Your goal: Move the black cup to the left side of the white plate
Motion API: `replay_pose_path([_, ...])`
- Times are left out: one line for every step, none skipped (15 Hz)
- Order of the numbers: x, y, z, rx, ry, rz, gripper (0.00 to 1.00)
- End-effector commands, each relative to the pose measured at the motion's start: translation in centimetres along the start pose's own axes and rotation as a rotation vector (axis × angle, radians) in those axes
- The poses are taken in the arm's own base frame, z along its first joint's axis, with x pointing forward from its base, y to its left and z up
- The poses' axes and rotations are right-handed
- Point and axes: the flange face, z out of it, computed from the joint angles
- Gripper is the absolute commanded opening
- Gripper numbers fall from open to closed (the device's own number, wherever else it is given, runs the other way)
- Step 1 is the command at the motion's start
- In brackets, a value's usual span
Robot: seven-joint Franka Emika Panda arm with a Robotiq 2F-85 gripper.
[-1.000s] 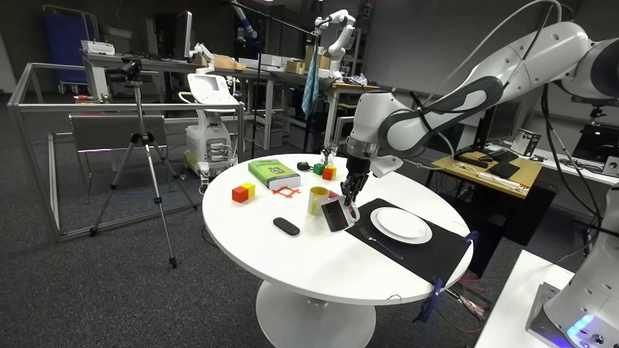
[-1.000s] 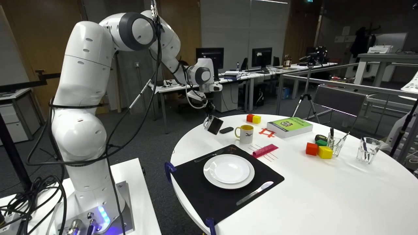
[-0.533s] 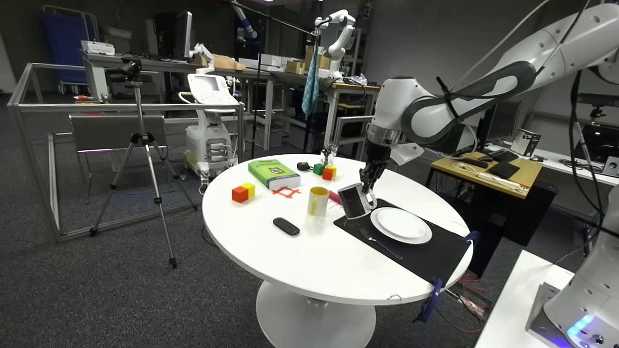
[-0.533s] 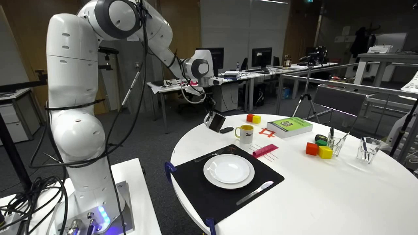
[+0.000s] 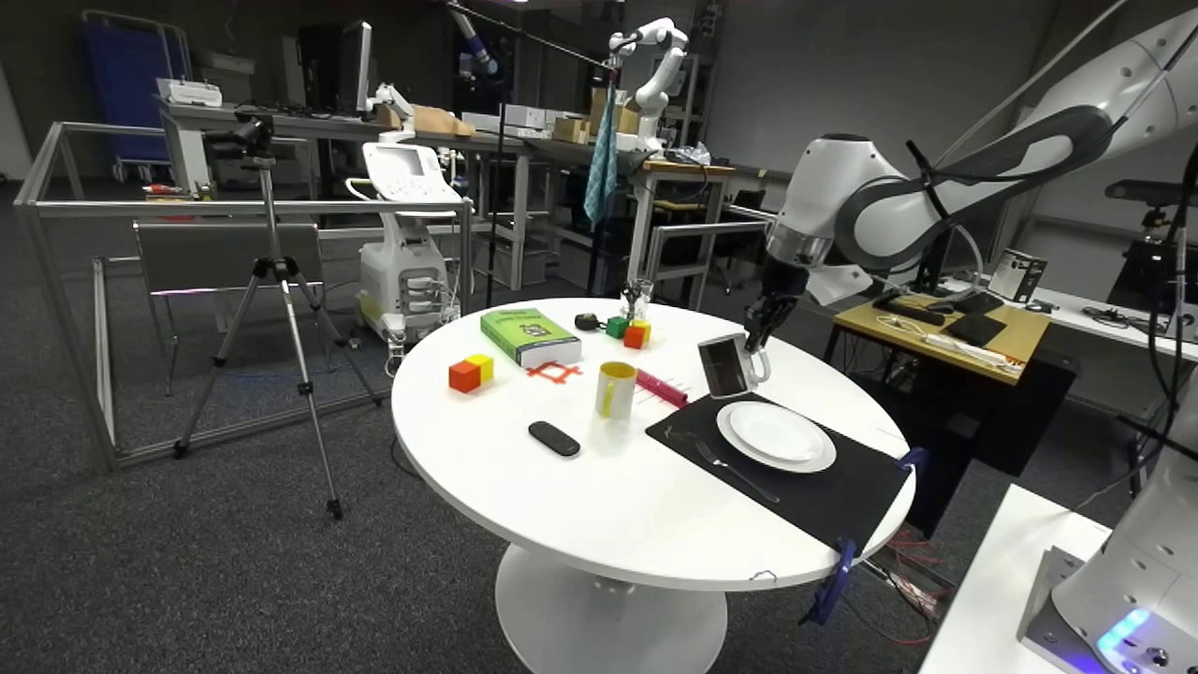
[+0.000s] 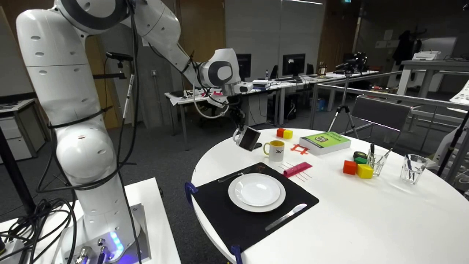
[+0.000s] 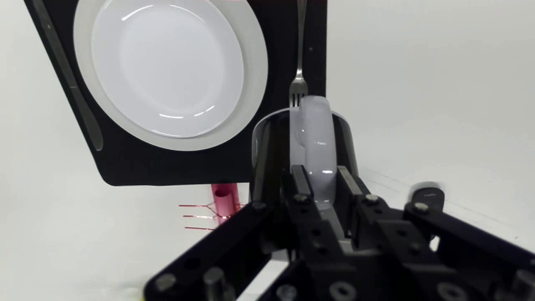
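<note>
Surface (image 6: 366,220): one, round, white. Black placemat (image 6: 220,209): one. White plate (image 6: 256,209): one, bearing one smaller plate (image 6: 257,189), likewise white. Book (image 6: 324,142): one, green and white. Knife (image 6: 285,217), fork (image 7: 299,85): one each, both on the placemat. My hand (image 7: 322,171): one, holding the black cup (image 5: 725,367) by its handle, one finger to each side. Cups: two in all, the black cup and a cream cup (image 6: 277,151), the latter upright, yellow inside. Glasses (image 6: 413,168): two, with slender items (image 6: 372,147) in them. Blue clamps (image 6: 189,190): two. Pink roll (image 6: 297,169): one. Flat black object (image 5: 554,438): one. Red lattice (image 6: 299,149): one. Cubes (image 6: 350,167): five; two red, two yellow, one green.

Black cup, appearance: glossy black sides, white handle, a white strip behind that handle, a thin pale edge at one end. Position: tilted, in the air above the surface, in my grasp, near the placemat's fork-side corner; in the wrist view it hides that corner and the ends of the fork's tines.

Edges and room: wide white surface spreads past the knife; another wide stretch runs along the fork side. Between plate rim and placemat edge, a black strip carries the fork. Both clamps sit at the surface's rim. The pink roll lies just beside the placemat; the cream cup stands apart from my cup.
</note>
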Motion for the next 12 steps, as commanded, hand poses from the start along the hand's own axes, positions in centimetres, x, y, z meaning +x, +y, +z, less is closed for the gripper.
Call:
replay_pose_path([-3.0, 4.5, -2.6, -0.015, 0.089, 0.035, 0.05])
replay_pose_path([-3.6, 5.6, -2.8, -0.019, 0.098, 0.052, 0.05])
replay_pose_path([-4.3, 6.6, -3.0, -0.022, 0.103, 0.066, 0.05])
replay_pose_path([-4.9, 7.6, -3.1, -0.028, 0.11, 0.079, 0.05])
replay_pose_path([-5.5, 8.5, -3.3, -0.035, 0.113, 0.087, 0.05])
replay_pose_path([-6.1, 9.3, -3.6, -0.049, 0.114, 0.091, 0.05])
replay_pose_path([-6.6, 10.3, -3.7, -0.067, 0.121, 0.092, 0.05])
replay_pose_path([-7.2, 11.0, -3.9, -0.078, 0.125, 0.096, 0.05])
replay_pose_path([-7.6, 11.9, -3.9, -0.08, 0.126, 0.099, 0.05])
replay_pose_path([-8.0, 12.4, -4.0, -0.066, 0.124, 0.098, 0.05])
replay_pose_path([-8.3, 12.8, -4.0, -0.062, 0.121, 0.095, 0.05])
replay_pose_path([-8.4, 13.0, -3.9, -0.039, 0.119, 0.08, 0.05])
